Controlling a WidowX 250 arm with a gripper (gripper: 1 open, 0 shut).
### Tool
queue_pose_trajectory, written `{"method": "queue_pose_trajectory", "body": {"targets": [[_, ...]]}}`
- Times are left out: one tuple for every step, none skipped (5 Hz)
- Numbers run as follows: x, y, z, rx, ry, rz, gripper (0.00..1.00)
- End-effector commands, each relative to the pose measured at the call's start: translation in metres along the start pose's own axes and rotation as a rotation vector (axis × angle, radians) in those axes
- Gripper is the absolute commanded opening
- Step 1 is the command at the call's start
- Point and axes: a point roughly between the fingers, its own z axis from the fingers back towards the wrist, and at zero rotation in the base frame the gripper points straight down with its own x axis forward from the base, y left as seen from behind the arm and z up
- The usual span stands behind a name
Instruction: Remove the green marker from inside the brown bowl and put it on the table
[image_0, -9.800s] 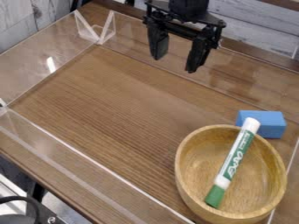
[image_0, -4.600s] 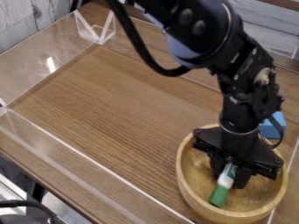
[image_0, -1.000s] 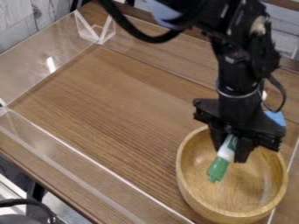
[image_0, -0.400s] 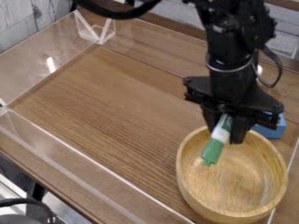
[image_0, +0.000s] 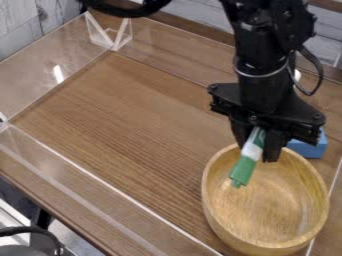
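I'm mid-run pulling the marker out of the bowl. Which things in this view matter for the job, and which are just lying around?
Part of the job:
- slim white marker with a green cap, clamped in the black gripper, hanging tilted above the bowl
- wide, shallow tan wooden bowl
- brown wood-grain table, where the marker goes

Just lying about:
- blue rectangular block beyond the bowl
- low clear acrylic walls

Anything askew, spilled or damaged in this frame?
Nothing stands out. The gripper is shut on the green marker, which hangs tilted above the brown bowl, as expected mid-lift. The blue block sits on the table beside the bowl.
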Motion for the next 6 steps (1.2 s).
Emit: {"method": "queue_pose_trajectory", "body": {"targets": [[0.0083, -0.0049, 0.0155, -0.025, -0.057, -0.010, 0.00], [0.0088, -0.0060, 0.0175, -0.031, -0.059, -0.013, 0.00], [0.0093, -0.0072, 0.0193, -0.037, -0.061, -0.017, 0.00], [0.0096, -0.0083, 0.0212, -0.043, -0.062, -0.022, 0.00], [0.0098, -0.0094, 0.0231, -0.049, -0.065, -0.026, 0.00], [0.0099, -0.0104, 0.0246, -0.056, -0.066, -0.031, 0.00]]}}
